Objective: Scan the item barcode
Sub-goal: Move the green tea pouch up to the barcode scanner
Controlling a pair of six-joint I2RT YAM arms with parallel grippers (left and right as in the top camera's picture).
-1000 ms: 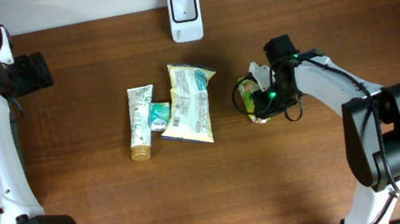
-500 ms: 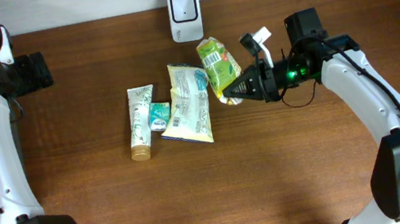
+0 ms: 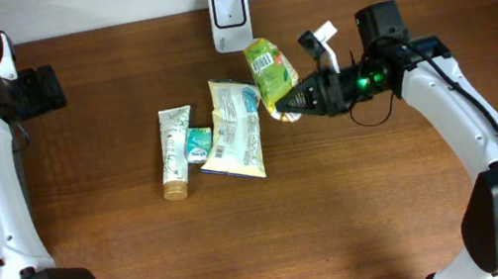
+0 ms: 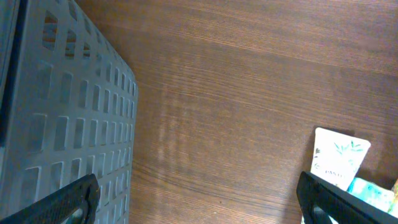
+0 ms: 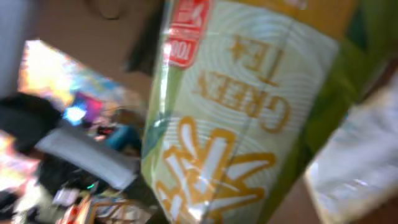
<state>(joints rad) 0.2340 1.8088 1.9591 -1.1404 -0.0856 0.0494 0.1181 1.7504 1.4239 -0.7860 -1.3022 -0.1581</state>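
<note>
Right gripper (image 3: 297, 104) clamped on green-yellow plastic green-tea packet (image 3: 270, 72), held barcode-up just beside white boxy scanner (image 3: 228, 6), probably for reading. Left gripper (image 3: 51, 89) jaws apart, parked far side of brown wooden counter (image 3: 245, 240).

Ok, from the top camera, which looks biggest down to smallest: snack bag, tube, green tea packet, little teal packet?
1. snack bag
2. tube and green tea packet: about alike, and the packet is lifted nearer the camera, so unsure
3. little teal packet
</note>
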